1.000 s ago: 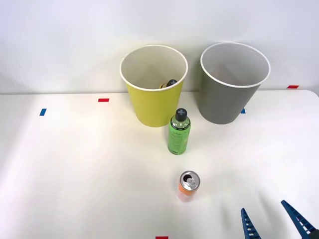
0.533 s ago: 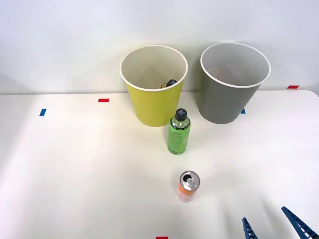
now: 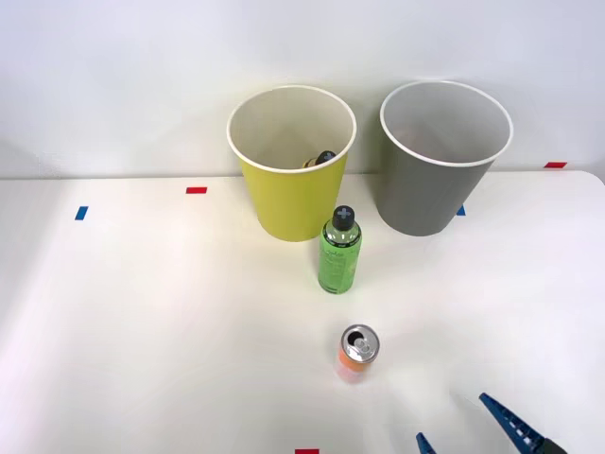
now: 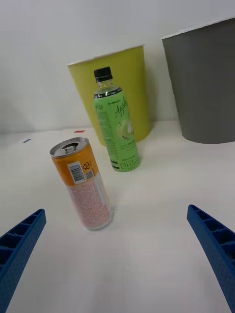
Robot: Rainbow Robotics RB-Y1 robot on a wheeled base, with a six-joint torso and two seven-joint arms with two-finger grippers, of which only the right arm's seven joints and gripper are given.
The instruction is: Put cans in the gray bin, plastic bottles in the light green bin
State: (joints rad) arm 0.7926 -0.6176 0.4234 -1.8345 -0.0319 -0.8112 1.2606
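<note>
The right gripper (image 3: 468,426) hangs with its fingers spread wide and holding nothing, low over the worktop's (image 3: 142,312) near edge. The can (image 3: 357,353) stands upright just beyond it, with the green bottle (image 3: 339,251) farther back, upright. Behind them, toward the far edge, stand the light green bin (image 3: 291,165) and the gray bin (image 3: 440,161), side by side.

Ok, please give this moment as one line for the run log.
right gripper: open, holding nothing | can: upright on table | green bottle: upright, before light green bin | gray bin: no can seen
</note>
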